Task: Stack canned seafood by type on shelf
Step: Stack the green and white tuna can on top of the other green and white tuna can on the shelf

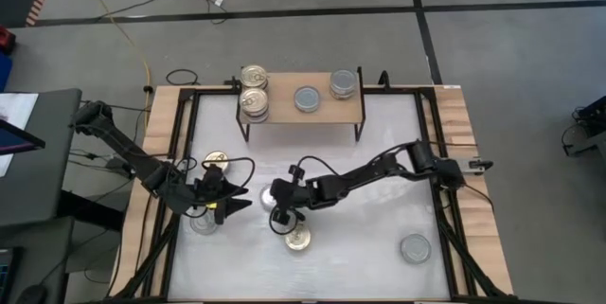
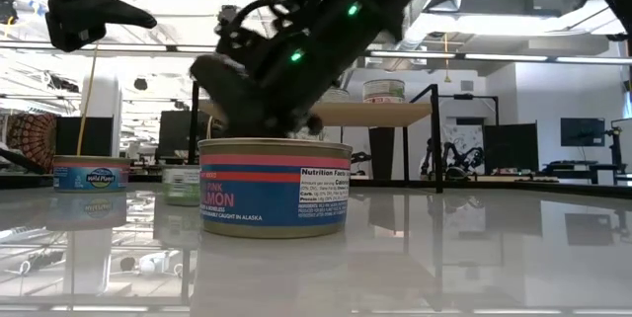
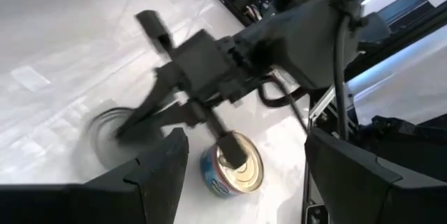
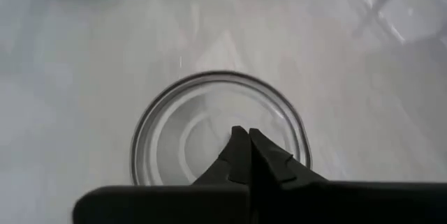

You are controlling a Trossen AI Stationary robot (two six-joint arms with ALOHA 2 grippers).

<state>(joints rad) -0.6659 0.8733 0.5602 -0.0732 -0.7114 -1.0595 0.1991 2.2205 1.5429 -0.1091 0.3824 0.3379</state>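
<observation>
While four tins already sit on the shelf (image 1: pixel 301 115) at the top middle of the high view, I'd say the sorting is about half done. Seen from above, two gold-lidded tins (image 1: pixel 254 91) are at its left end, with two silver-lidded tins (image 1: pixel 326 91) to their right. Whether any hides another beneath it I cannot tell.

Five more are out on the white tabletop (image 1: pixel 379 181): a gold-lidded tin (image 1: pixel 216 160) at centre left, one partly hidden tin (image 1: pixel 204 222) under the left arm, a silver-lidded tin near the centre, a pink salmon tin (image 1: pixel 297 239) at lower centre, and a silver-lidded tin (image 1: pixel 415 247) at lower right. That makes nine tins in sight.

The right gripper (image 1: pixel 284 219) hangs just over the silver-lidded tin near the centre with its claw pinched together on nothing. The left gripper (image 1: pixel 237 205) is just beside it, at lower left of centre, with its claw apart and empty.

All five loose tins have yet to go up by type.
</observation>
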